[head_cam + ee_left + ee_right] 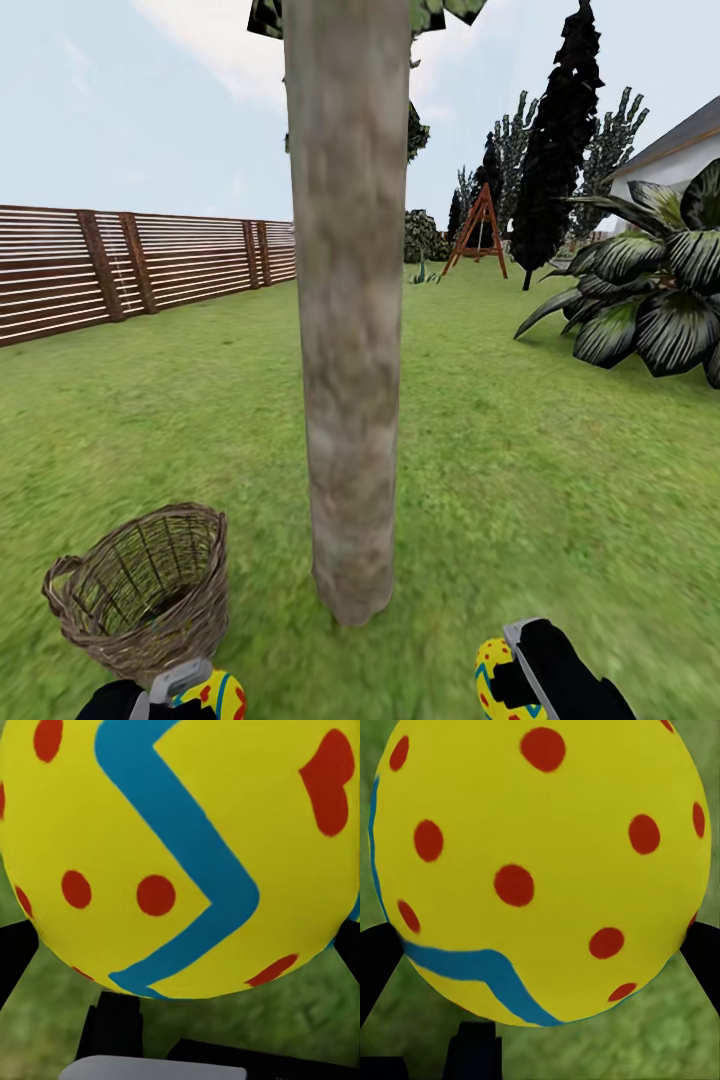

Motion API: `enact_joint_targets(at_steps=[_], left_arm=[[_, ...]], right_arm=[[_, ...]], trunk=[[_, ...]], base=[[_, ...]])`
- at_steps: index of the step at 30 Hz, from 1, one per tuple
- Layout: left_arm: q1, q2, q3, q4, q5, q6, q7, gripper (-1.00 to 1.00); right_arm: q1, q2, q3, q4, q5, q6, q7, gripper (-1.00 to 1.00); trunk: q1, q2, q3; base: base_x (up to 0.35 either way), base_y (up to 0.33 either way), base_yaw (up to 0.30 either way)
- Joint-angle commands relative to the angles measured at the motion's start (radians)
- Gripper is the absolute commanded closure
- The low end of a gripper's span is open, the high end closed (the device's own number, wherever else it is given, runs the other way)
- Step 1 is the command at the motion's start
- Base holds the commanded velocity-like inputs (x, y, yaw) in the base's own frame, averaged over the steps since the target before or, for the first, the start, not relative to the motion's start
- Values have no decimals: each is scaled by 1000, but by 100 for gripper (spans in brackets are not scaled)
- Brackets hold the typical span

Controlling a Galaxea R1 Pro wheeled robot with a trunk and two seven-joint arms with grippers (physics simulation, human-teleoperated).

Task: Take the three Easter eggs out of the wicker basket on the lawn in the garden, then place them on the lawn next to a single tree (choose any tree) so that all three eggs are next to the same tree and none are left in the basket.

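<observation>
left fingers [190, 690] clamping an egg [222, 693] | right fingers [515, 668] clamping another egg [495, 680] | tree [345, 330] dead centre | risk: dropping from up here, they're probably rolling off across the lawn [520, 480]

Even, bright daylight under a pale blue sky; no hard cast shadows fall on the short green grass lawn [520, 480]. The thick mottled grey-brown tree trunk [347, 320] looks smeared and low-resolution. Both wrist views show grass as soft blur behind a sharper yellow painted egg [180, 855], without glare.
</observation>
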Motion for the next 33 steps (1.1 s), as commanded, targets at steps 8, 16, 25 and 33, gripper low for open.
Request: enact_joint_targets(at_steps=[8,16,25,33], left_arm=[[-1,0,0,-4,3,5,-2,100],[-1,0,0,1,1,6,-2,100],[-1,2,3,-2,3,6,-2,100],[-1,8,6,7,2,7,-1,100]], right_arm=[[0,-1,4,1,11,4,8,100],[0,-1,4,1,11,4,8,100],[0,-1,2,0,11,4,8,100],[0,2,5,1,2,18,15,100]], trunk=[[31,-57,-26],[61,-113,-51],[96,-176,-79],[126,-232,-105]], base=[[180,0,0],[217,0,0],[0,0,0],[0,0,0]])
